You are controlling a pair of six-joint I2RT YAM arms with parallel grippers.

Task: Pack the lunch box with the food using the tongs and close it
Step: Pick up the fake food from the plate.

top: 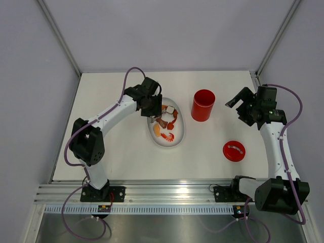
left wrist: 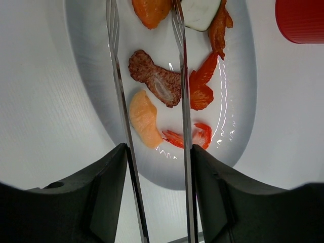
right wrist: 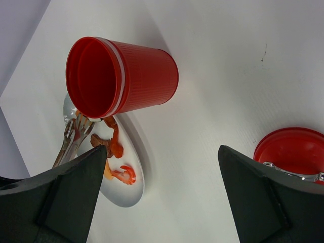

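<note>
My left gripper (left wrist: 159, 192) is shut on the silver tongs (left wrist: 119, 91), one arm against each finger. The tongs' forked tips stand apart over the white plate (left wrist: 91, 61), either side of an orange piece (left wrist: 151, 10). On the plate lie the food pieces: a brown chunk (left wrist: 152, 76), a pale orange piece (left wrist: 143, 119), a red shrimp (left wrist: 195, 136) and a white-topped piece (left wrist: 200, 12). The red lunch box (top: 203, 105) stands upright and uncovered just right of the plate. Its lid (top: 234, 151) lies flat nearer the front. My right gripper (top: 240, 104) hangs open and empty right of the lunch box.
The white oval plate (top: 179, 139) lies mid-table with the left gripper (top: 151, 109) over its far left end. Grey walls close the table's back and sides. The right wrist view shows the lunch box (right wrist: 131, 76) empty inside and the lid (right wrist: 291, 149) at its right edge.
</note>
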